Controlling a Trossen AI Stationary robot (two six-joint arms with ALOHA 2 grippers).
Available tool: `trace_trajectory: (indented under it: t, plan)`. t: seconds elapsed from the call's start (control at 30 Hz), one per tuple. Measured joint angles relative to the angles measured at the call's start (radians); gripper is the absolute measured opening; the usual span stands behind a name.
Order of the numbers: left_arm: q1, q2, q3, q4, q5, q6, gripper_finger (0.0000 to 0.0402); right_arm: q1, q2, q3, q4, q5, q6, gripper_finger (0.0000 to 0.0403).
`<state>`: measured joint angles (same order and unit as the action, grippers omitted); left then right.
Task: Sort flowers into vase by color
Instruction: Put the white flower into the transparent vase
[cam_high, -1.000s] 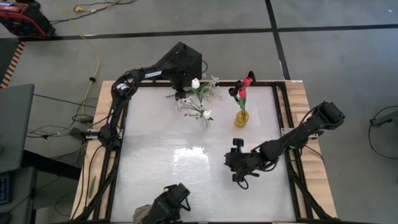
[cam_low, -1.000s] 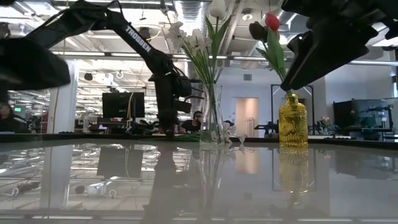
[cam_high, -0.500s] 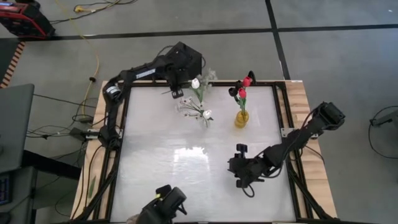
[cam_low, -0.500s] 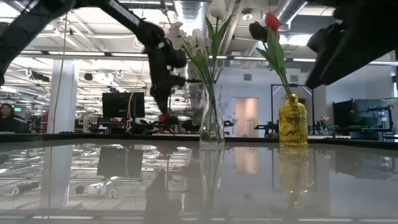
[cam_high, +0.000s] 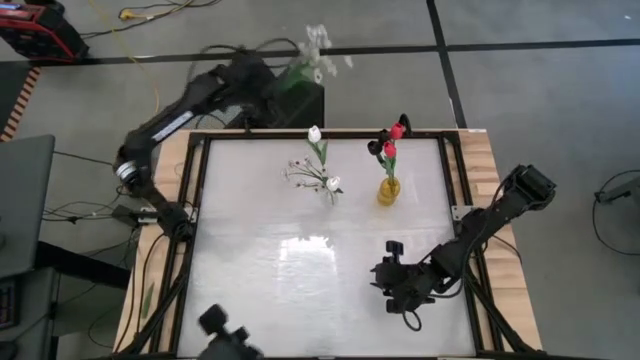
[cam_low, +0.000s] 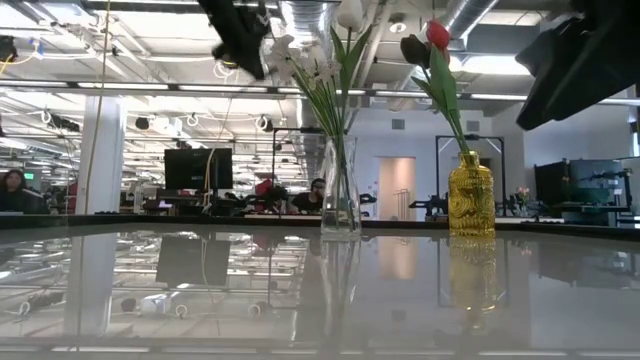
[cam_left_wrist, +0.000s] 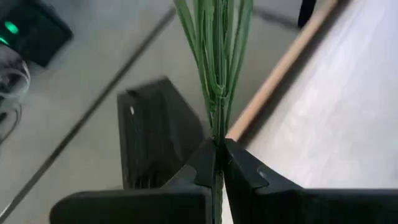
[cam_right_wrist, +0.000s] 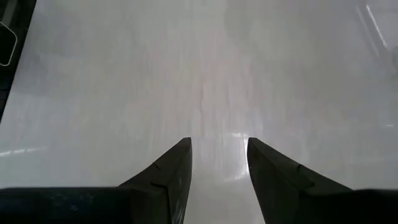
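High view shows the white worktop (cam_high: 300, 270) with the left arm swung out past its far edge, over the floor beside a black box (cam_high: 300, 100). The left gripper (cam_left_wrist: 219, 163) is clamped tight on the green stems of a sprig of small white blossoms (cam_high: 316, 47), which hangs in the air beyond the far edge. The right arm reaches in from the right edge, and the right gripper (cam_high: 398, 290) hovers low over bare worktop near the near-right corner, its fingers (cam_right_wrist: 171, 171) parted with nothing between them. Near the middle of the far edge stands a clear glass vase (cam_low: 340, 190) holding white tulips (cam_high: 314, 133) and white sprigs. Just beside it, toward the right edge, a yellow glass vase (cam_low: 471, 195) holds red tulips (cam_high: 396, 131) and dark purple blooms (cam_high: 374, 148)
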<state>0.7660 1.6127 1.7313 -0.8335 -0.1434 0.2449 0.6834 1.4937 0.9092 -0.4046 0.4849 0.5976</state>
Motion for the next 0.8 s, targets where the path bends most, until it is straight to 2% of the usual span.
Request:
trace_trajectory:
  t: [0.1,0.2,0.37,0.6,0.7,0.8]
  plan:
    - [-0.012,-0.092,0.0,0.034,0.035,-0.05,0.0001,0.006,0.0,0.0,0.001,0.019,0.0,0.018]
    - [-0.046,-0.179,0.0,0.11,0.143,-0.095,0.0,0.006,0.0,0.0,0.001,0.023,-0.003,0.018]
    - [-0.189,-0.277,0.0,0.279,0.241,-0.139,0.0,0.001,0.0,0.0,0.001,0.045,-0.004,0.018]
    - [-0.483,-0.3,-0.025,0.462,0.26,-0.091,0.0,0.001,0.0,0.0,0.002,0.046,-0.003,0.018]
    - [-0.582,-0.286,-0.107,0.643,0.253,-0.042,0.0,0.001,0.0,0.0,0.003,0.051,-0.003,0.018]
    - [-0.618,-0.266,-0.224,0.879,0.238,-0.019,0.0,0.001,0.0,0.0,0.011,0.066,-0.003,0.018]
